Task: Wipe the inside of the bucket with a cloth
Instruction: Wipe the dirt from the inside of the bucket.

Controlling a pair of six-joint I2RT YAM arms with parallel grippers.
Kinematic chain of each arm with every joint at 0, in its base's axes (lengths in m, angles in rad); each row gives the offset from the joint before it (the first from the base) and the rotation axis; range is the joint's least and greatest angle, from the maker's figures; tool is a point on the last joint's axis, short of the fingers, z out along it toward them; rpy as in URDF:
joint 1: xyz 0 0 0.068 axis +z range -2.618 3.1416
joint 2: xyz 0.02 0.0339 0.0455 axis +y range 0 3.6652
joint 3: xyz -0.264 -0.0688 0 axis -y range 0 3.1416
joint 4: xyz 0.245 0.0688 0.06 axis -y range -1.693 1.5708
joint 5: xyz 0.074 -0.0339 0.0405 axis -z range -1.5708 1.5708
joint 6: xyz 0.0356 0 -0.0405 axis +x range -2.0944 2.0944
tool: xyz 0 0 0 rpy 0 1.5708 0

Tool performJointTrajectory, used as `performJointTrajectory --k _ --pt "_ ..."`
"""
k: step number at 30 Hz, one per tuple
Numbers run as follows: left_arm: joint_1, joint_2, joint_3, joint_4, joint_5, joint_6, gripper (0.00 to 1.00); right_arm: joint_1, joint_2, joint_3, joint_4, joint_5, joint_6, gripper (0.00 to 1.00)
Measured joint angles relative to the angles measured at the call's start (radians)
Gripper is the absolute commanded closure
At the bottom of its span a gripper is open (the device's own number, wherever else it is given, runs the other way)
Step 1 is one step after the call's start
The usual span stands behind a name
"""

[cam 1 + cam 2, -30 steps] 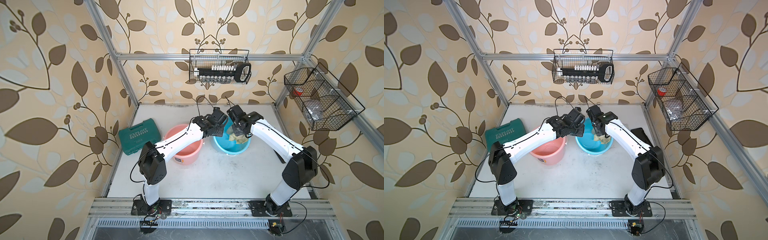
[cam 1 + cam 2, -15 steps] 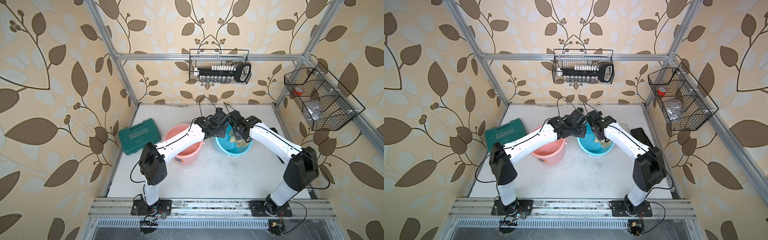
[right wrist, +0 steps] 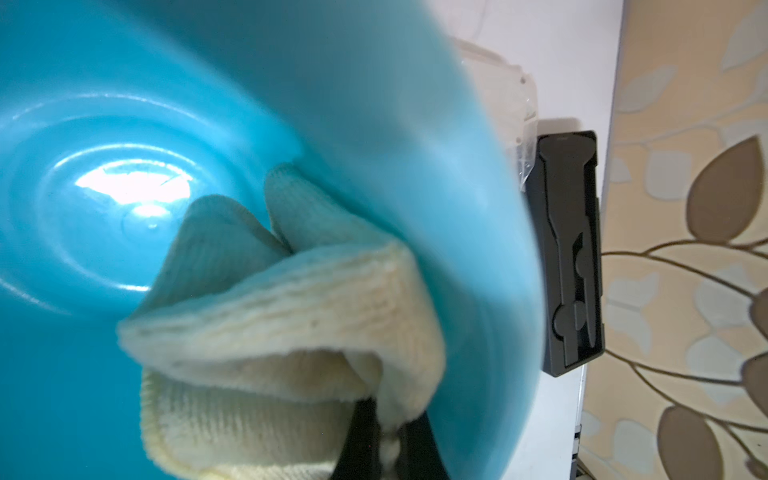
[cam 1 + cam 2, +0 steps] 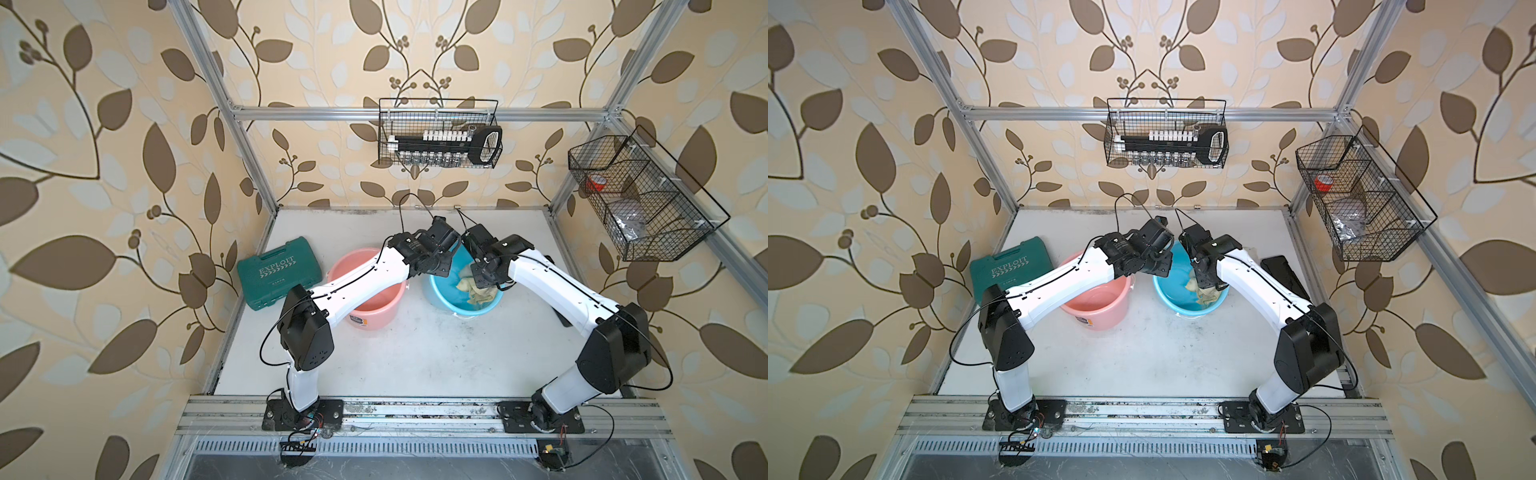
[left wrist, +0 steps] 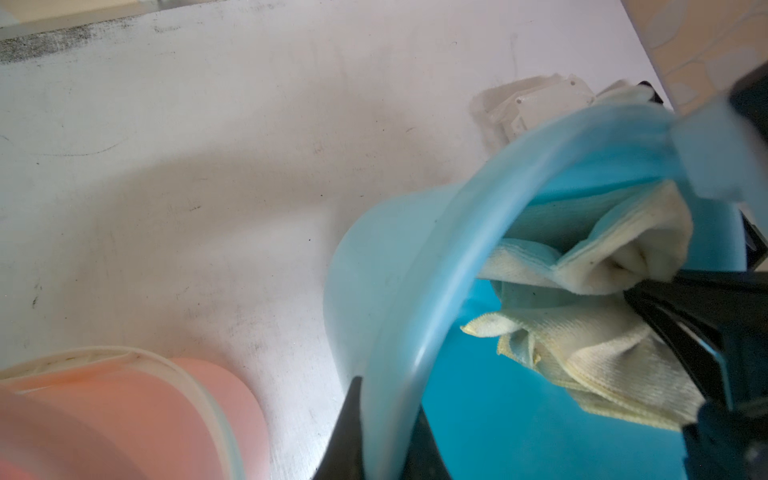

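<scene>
Setting: a scuffed white tabletop (image 4: 415, 353) in an aluminium-framed cell, with walls papered in brown leaves.
Right gripper: the right gripper (image 3: 388, 451) is clamped on a fold of the pale yellow terry cloth (image 3: 282, 316), down inside the round blue plastic bucket (image 3: 374, 104).
Left gripper: the left gripper (image 5: 384, 449) is closed on the blue bucket's rim (image 5: 415, 332), one finger outside the wall and one inside.
Cloth: bunched against the inner wall on the right arm's side, seen in both top views (image 4: 478, 291) (image 4: 1204, 293).
Counts: two arms; two buckets, the blue one beside a round pink plastic bucket (image 4: 374, 307); one cloth; one green hard tool case (image 4: 280, 272); one black moulded tray (image 4: 1281, 270); two black wire baskets (image 4: 440, 133) (image 4: 640, 199) on the frame.
Hidden: in both top views the wrists cover the fingers of both grippers. The left forearm crosses the pink bucket. The rim is blurred in the wrist views.
Views: only the wrist views show the two grips. The right wrist view alone shows the blue bucket's floor, with glare on it. The baskets and the green case appear only in the top views.
</scene>
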Motion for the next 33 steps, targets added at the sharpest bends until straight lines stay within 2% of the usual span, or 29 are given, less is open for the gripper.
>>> performJointTrajectory --k 7,16,20,24,29,33 --pt "0.008 0.0 0.002 -0.007 0.009 0.008 1.0 -0.01 0.002 -0.017 -0.051 -0.193 -0.021 1.0" --pt "0.013 0.0 0.013 -0.019 0.01 0.025 1.0 -0.025 -0.017 -0.051 -0.006 -0.648 -0.08 1.0" --pt "0.013 0.0 0.013 -0.032 0.01 0.034 1.0 -0.025 -0.089 -0.097 0.071 -0.844 -0.084 1.0" --pt "0.013 0.0 0.013 -0.038 -0.001 0.042 1.0 -0.03 -0.18 -0.117 0.107 -0.978 -0.092 1.0" --pt "0.029 0.0 0.013 -0.031 -0.015 0.042 1.0 -0.029 -0.27 -0.177 0.065 -1.043 -0.098 1.0" --pt "0.05 0.0 0.014 -0.03 -0.015 0.041 1.0 -0.027 -0.311 -0.247 -0.013 -0.977 -0.074 1.0"
